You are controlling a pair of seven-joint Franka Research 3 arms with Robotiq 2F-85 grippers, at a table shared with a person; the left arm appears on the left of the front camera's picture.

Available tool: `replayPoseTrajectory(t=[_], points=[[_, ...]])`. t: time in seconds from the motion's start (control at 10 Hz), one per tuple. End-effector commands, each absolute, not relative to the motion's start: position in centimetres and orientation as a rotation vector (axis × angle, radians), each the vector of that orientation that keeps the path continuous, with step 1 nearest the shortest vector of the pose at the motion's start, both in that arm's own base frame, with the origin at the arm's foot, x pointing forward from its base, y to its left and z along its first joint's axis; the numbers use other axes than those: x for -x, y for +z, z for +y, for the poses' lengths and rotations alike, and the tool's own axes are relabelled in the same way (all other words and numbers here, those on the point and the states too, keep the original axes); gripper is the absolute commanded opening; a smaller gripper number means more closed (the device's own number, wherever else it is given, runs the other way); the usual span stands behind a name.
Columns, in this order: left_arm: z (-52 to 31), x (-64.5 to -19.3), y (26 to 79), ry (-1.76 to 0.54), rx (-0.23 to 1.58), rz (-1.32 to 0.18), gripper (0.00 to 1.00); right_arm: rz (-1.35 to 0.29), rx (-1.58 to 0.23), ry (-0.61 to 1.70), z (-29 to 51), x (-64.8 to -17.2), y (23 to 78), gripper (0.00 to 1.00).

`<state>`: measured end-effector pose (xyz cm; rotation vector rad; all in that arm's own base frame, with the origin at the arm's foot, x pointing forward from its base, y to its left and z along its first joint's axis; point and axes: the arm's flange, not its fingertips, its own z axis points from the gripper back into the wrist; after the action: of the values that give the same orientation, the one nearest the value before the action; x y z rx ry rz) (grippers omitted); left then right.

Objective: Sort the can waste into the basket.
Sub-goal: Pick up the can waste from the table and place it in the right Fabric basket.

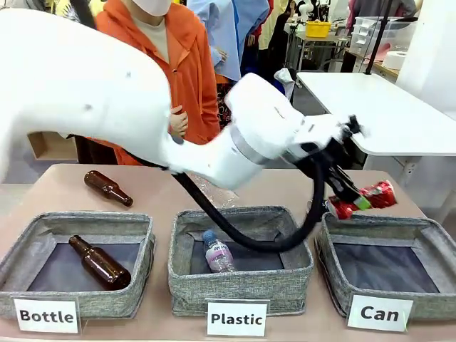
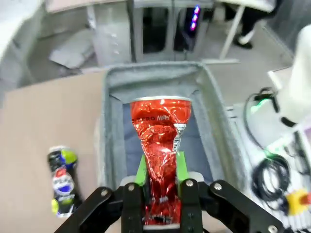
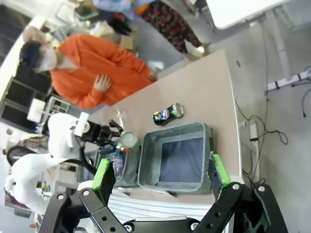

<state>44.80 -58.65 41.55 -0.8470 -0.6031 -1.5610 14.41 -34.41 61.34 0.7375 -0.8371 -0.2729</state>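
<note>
red crushed can (image 2: 160, 141) is pinched between the left gripper's (image 2: 161, 169) green pads, clamped low on its crumpled body so the rimmed end pokes out ahead. straight beyond the fingertips sits the can basket (image 2: 112, 121), open and dark-lined, so it looks lined up for a drop. off to the gripper's side, on the table (image 2: 43, 121) outside the basket wall, lies the dark can (image 2: 63, 180), not yet sorted. right gripper (image 3: 160, 171) hangs high on the near side of that basket, jaws wide apart, holding nothing.
</note>
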Motion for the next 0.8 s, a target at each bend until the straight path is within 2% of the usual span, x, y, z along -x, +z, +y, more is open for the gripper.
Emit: replayPoseTrajectory(t=[0.0, 0.4, 0.5, 0.6, 0.7], points=[[-60.8, -43.1, 40.7, -1.589, 0.783, -0.573, 0.0, -0.823, -0.744, -0.294, -34.1, -14.0, 61.2, 1.0], [-60.4, -43.7, 40.2, -1.601, 0.786, -0.473, 0.0, -0.823, -0.744, -0.294, -34.1, -14.0, 61.2, 1.0], [-60.1, -44.2, 40.2, -1.634, 0.78, -0.47, 0.85, -0.823, -0.744, -0.294, -34.1, -14.0, 61.2, 1.0], [-60.1, -44.5, 40.6, -1.64, 0.782, -0.46, 0.85, -0.823, -0.744, -0.294, -34.1, -14.0, 61.2, 1.0], [-59.9, -44.6, 40.9, -1.636, 0.784, -0.474, 1.0, -0.823, -0.744, -0.294, -34.1, -14.0, 61.2, 1.0]])
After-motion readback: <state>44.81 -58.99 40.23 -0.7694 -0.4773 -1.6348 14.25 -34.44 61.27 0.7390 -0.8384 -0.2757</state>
